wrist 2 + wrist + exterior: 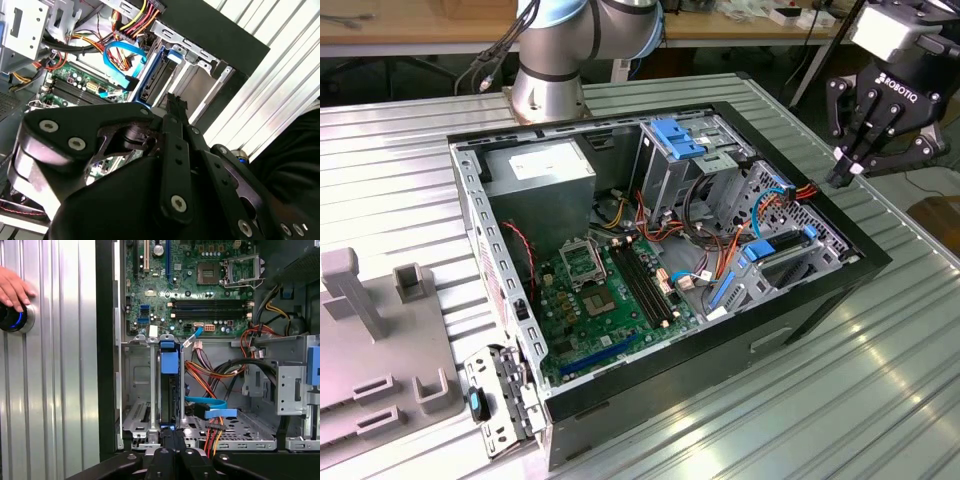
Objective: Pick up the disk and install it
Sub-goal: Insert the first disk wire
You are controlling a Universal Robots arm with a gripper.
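Gripper point(845, 172) hovering just above computer case point(720, 352) rim, fingers pressing together, gripping nothing; likely because disk point(170, 385) is sitting on edge inside drive bay, blue carrier showing, seemingly seated

Arm base point(548, 85) standing behind case, wrist tilting fingers down toward bay

Person's hand point(12, 286) resting on lit button point(14, 320), probably supervising

You are in robotics lab or test workshop. Arm's base point(548, 85) stands at back edge of ribbed metal tabletop point(380, 150). Opened computer case point(790, 325) lies mid-tabletop, motherboard and cables bared. Grey fixture blocks point(365, 300) sit at tabletop's edge on exterior view's left. Wooden bench point(410, 30) runs behind. In first wrist view, person's hand point(12, 287) rests on blue-lit button point(11, 319) set in tabletop.
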